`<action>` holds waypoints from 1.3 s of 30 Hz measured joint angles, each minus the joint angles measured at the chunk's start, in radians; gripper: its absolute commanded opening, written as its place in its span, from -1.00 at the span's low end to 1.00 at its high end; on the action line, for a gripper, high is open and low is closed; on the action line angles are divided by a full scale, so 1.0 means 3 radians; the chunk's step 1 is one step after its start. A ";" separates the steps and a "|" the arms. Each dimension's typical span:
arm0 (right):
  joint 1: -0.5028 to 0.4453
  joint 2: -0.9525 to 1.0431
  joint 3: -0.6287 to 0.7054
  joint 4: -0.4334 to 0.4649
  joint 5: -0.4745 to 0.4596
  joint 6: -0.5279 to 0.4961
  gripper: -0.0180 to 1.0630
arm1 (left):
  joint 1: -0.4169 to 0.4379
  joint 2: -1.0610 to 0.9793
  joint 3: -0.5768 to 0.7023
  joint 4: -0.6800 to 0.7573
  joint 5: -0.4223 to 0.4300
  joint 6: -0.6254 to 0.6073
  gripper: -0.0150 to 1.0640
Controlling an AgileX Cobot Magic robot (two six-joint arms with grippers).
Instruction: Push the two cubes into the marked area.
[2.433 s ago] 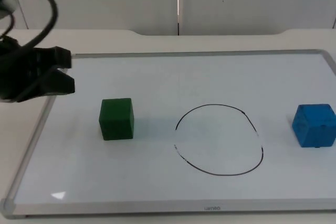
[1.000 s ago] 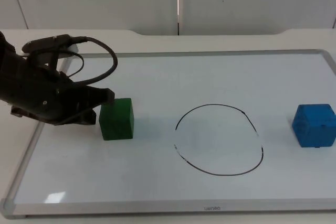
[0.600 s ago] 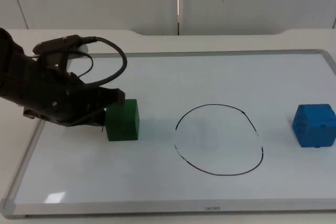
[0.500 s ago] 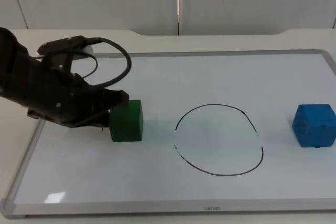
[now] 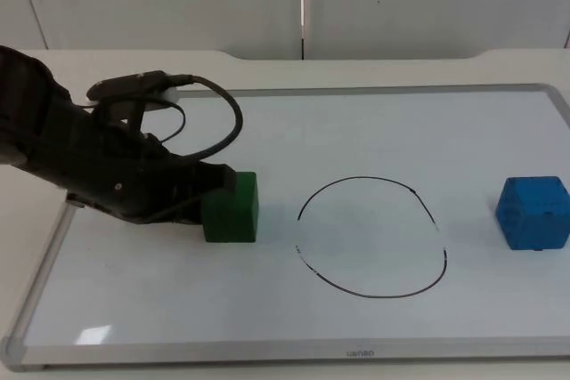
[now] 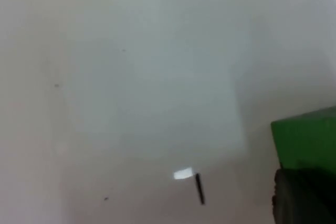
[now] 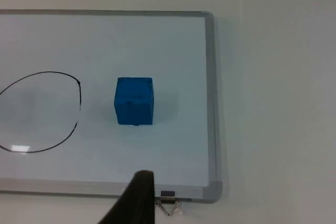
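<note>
My left gripper (image 5: 218,191), finger state unclear, has shoved the green cube (image 5: 232,207) from the whiteboard's (image 5: 374,131) left edge almost to the circle (image 5: 372,236).

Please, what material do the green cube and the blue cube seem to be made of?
Green cube: probably foam or painted wood; matte, even colour, no shine. Blue cube: similar, perhaps foam; matte, with slightly rounded, worn-looking edges. The pictures cannot settle it.
</note>
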 measured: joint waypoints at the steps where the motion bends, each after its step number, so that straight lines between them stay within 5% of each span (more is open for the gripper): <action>1: 0.0000 0.0000 0.0000 0.0000 0.0000 0.0000 0.98 | -0.0025 0.0000 0.0000 0.0000 0.0002 0.0000 -0.98; 39: 0.0000 0.0000 0.0000 0.0000 0.0000 -0.0007 0.98 | -0.0202 0.0000 -0.0065 0.0000 0.0170 0.0000 -0.98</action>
